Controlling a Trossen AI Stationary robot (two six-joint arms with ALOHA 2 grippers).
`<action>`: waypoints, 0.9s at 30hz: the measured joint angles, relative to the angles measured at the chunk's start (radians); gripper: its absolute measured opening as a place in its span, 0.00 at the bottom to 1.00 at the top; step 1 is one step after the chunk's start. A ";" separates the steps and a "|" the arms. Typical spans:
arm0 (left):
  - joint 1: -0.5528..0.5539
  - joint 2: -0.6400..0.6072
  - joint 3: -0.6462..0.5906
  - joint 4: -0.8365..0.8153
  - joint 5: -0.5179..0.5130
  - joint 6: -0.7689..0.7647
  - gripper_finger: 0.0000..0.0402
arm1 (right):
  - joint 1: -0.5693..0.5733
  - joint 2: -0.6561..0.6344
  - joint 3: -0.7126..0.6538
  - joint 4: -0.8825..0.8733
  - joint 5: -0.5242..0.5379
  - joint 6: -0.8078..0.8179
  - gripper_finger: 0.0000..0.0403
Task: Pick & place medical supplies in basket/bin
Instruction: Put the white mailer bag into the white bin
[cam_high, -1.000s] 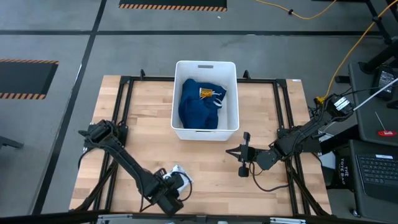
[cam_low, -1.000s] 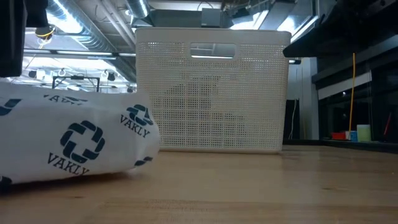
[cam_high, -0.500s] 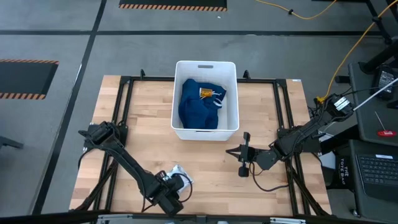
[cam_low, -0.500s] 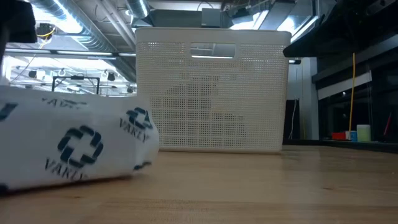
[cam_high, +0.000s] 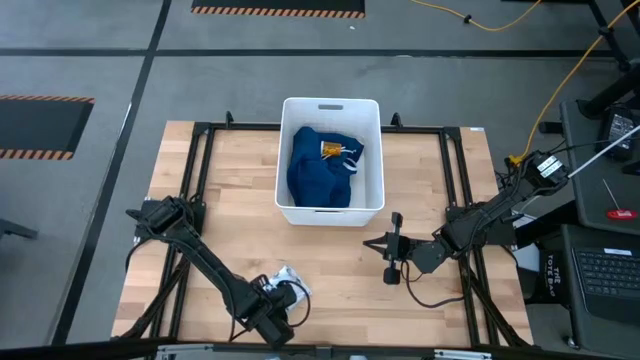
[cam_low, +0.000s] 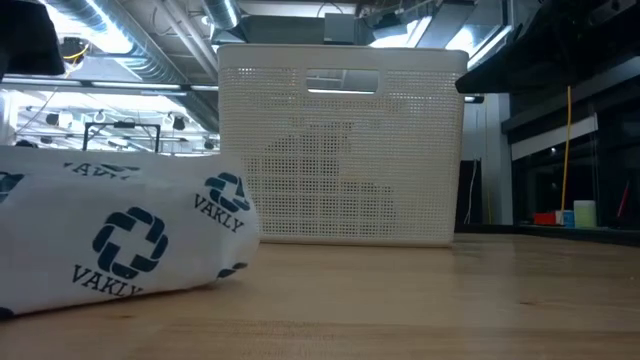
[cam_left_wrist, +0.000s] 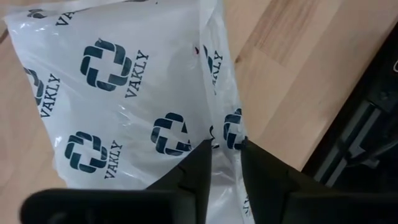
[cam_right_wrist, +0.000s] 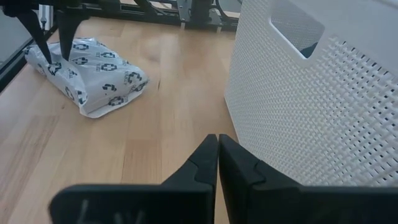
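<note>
Left claw closing on just the edge of the packet, bin's half loaded

My left claw (cam_left_wrist: 225, 149) is at the near-left of the wooden counter (cam_high: 420, 200), fingers still apart around a thin fold of the crinkly white plastic packet printed with blue rings (cam_left_wrist: 124, 93). With that little plastic between the fingers, I reckon it could slide out or tear on the lift. The tall white perforated plastic tub (cam_high: 375, 150) sits mid-counter with the dark blue cloth garment (cam_high: 315, 170) inside. My right claw (cam_right_wrist: 217, 152) waits near the tub's corner, pressed together, empty.
</note>
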 joint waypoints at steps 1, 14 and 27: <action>0.000 0.000 0.000 0.000 0.000 0.001 0.18 | 0.000 0.000 0.000 0.000 0.000 0.000 0.04; 0.000 0.003 -0.001 0.024 0.004 0.002 0.01 | 0.000 0.000 0.000 0.000 0.000 -0.004 0.04; 0.002 0.004 -0.002 0.099 0.052 0.078 0.14 | 0.000 0.000 0.000 -0.001 0.000 -0.004 0.04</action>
